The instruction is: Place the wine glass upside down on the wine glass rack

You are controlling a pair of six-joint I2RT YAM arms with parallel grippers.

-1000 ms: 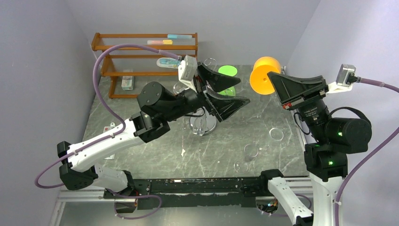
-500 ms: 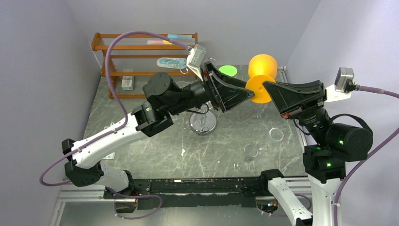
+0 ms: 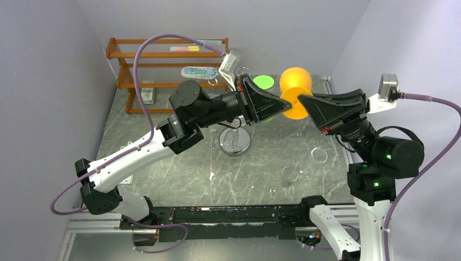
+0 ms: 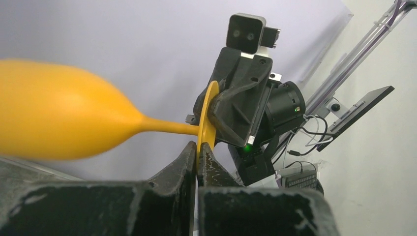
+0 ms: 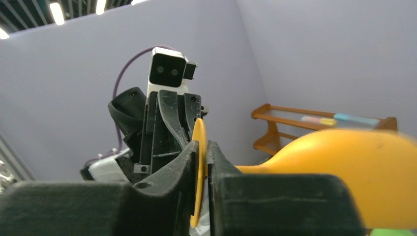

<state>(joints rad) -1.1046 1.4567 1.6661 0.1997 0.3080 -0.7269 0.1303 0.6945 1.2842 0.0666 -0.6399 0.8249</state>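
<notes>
While pinching from two sides at once, treat as a mid-air handover. Note left gripper (image 4: 197, 150) clamped shut on one edge of the foot (image 4: 210, 110), and right gripper (image 5: 200, 152) starting to open on the opposite edge, tips close together. Note glass (image 4: 88, 118) held off the table (image 3: 250, 174), far of centre, lying about level with bowl (image 3: 296, 78) toward the far wall.

Judged next: release one side only, probably right, and only after checking the other pinch for firmness. Expect swivel of the thin disc between pads, so open slowly and back straight off, no twist. Then turn bowl down before heading near-left to the rack (image 3: 235, 144), base showing under the left arm (image 3: 206, 111). Cannot tell which loop is free, upper part mostly hidden. Keep clear of the pole.
</notes>
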